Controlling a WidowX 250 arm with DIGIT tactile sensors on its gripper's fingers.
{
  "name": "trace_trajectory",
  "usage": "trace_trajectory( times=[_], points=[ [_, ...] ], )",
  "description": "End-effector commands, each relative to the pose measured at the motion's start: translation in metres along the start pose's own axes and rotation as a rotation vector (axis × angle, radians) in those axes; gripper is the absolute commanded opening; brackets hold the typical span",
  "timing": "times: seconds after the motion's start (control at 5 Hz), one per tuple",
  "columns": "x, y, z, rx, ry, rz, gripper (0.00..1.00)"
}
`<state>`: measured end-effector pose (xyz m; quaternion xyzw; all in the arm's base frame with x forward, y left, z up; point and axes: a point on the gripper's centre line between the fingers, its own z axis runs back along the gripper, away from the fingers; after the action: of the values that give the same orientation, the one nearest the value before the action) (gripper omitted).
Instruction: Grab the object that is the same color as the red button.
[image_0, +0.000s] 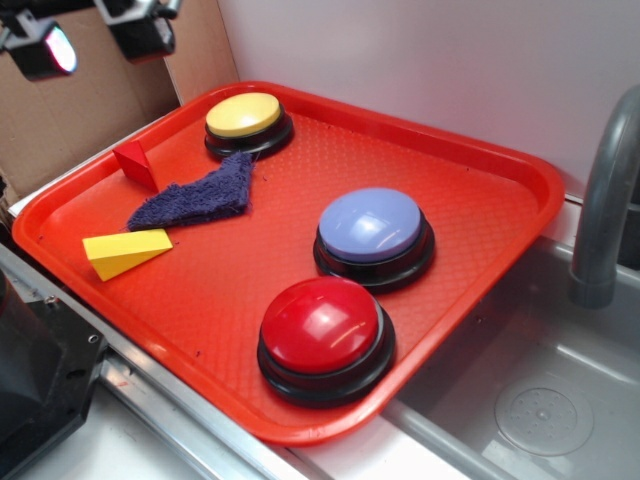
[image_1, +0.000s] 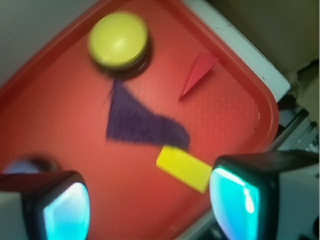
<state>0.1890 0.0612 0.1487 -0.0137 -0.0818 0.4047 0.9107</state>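
Note:
The small red wedge block (image_0: 137, 165) lies near the tray's far left edge; it also shows in the wrist view (image_1: 199, 72). The red button (image_0: 322, 330), a glossy dome on a black base, sits at the tray's near corner and is out of the wrist view. My gripper (image_0: 95, 40) hangs high above the tray's left edge, up and left of the red wedge. It is open and empty, and in the wrist view (image_1: 150, 205) its two fingers stand wide apart over bare tray.
On the red tray (image_0: 450, 200) are a yellow button (image_0: 245, 117), a lavender-blue button (image_0: 372, 232), a purple cloth (image_0: 200, 197) and a yellow wedge (image_0: 125, 252). A sink (image_0: 540, 400) and faucet (image_0: 605, 200) lie right. Cardboard (image_0: 90, 110) stands behind.

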Motion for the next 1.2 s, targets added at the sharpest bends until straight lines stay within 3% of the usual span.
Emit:
trace_trajectory(
  times=[0.0,0.2,0.4,1.0],
  points=[
    [0.032,0.021,-0.038,0.027,-0.111,0.216,1.0],
    [0.042,0.029,-0.061,0.032,-0.19,0.311,1.0],
    [0.053,0.035,-0.076,0.016,-0.195,0.377,1.0],
    [0.079,0.072,-0.128,0.086,-0.218,0.521,1.0]
  ],
)
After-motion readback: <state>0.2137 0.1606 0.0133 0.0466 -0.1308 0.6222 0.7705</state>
